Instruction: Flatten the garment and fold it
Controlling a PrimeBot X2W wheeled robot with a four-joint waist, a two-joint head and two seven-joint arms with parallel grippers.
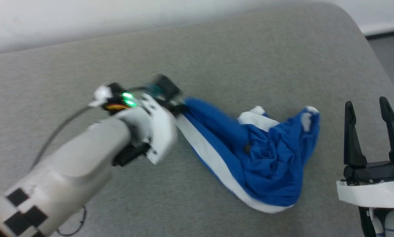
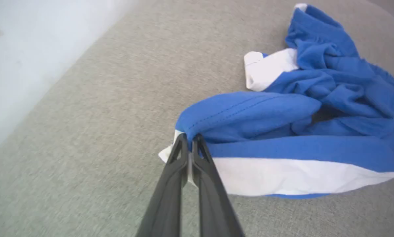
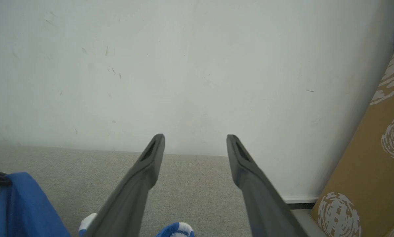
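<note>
L gripper (image 2: 190, 140) clamped on the shorts (image 2: 282, 138), fingers nearly together w/ a blue-and-white corner pinched between the tips. Shorts lie bunched on the grey fabric surface (image 1: 249, 49), white stripe running along the near edge, far end crumpled in folds twd the R side. R gripper (image 1: 366, 102) spread wide, holding nothing, near the shorts' crumpled end but apart. White wall (image 3: 183, 65) ahead of it, patterned cardboard (image 3: 375, 164) off to one side.

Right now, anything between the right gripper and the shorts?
Nothing visible. The right gripper stands open beside the shorts, with bare grey surface between them. The left gripper is shut on their corner.
</note>
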